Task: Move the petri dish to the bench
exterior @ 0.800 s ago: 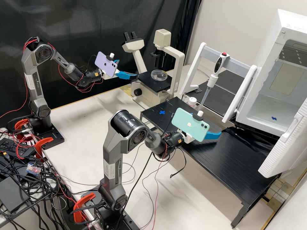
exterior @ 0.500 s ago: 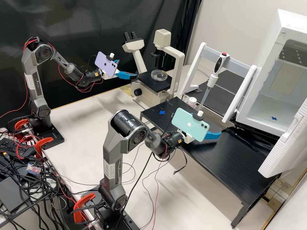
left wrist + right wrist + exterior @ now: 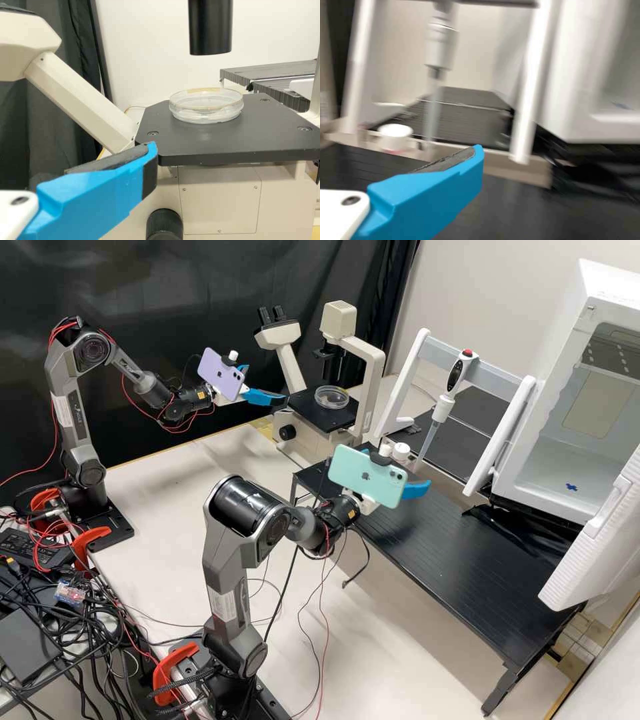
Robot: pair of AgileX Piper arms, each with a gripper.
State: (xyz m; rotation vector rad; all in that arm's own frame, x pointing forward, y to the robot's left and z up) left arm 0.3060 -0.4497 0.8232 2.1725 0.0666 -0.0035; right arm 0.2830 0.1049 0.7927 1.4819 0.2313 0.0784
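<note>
High view: my blue-fingered left gripper (image 3: pixel 267 383) is spread beside the flat black microscope stage (image 3: pixel 319 417); I should straddle the clear round petri dish (image 3: pixel 331 397) on it, level, and squeeze lightly.

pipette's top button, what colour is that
The button is red; it shows best in the high view.

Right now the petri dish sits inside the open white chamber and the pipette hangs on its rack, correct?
Dish location is wrong. High view shows the petri dish on the black microscope stage. The pipette does hang on its rack.
</note>
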